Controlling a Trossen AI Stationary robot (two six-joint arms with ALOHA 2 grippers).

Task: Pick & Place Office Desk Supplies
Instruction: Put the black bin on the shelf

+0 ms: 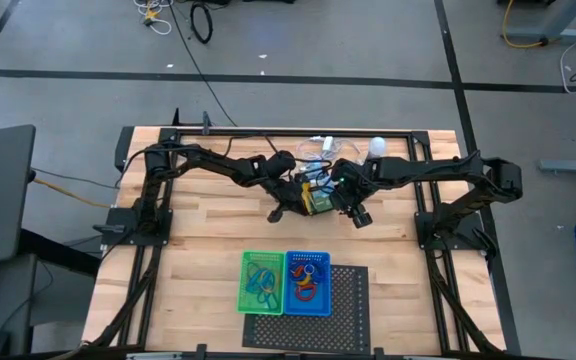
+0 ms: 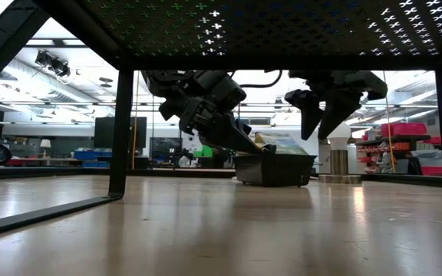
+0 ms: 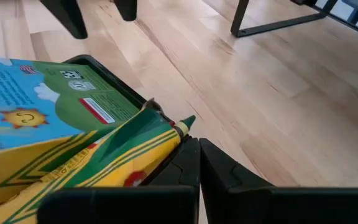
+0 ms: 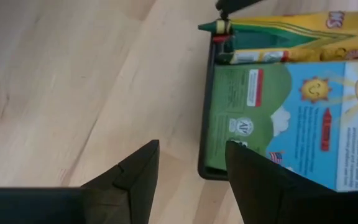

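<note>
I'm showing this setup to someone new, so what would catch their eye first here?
Probably the two dark arms meeting mid-table over a black tray holding bright crayon boxes. The left gripper sits shut at the tray's edge; the right gripper hangs open above it. Nearer the front, a green tray and a blue tray hold small colourful loops.

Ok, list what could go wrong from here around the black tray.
1. The shut left gripper sits against the crayon box at the black tray rim; a push could tip the box out or slide the tray.
2. The open right gripper hangs beside the same tray, close to the left arm; the two could collide.
</note>
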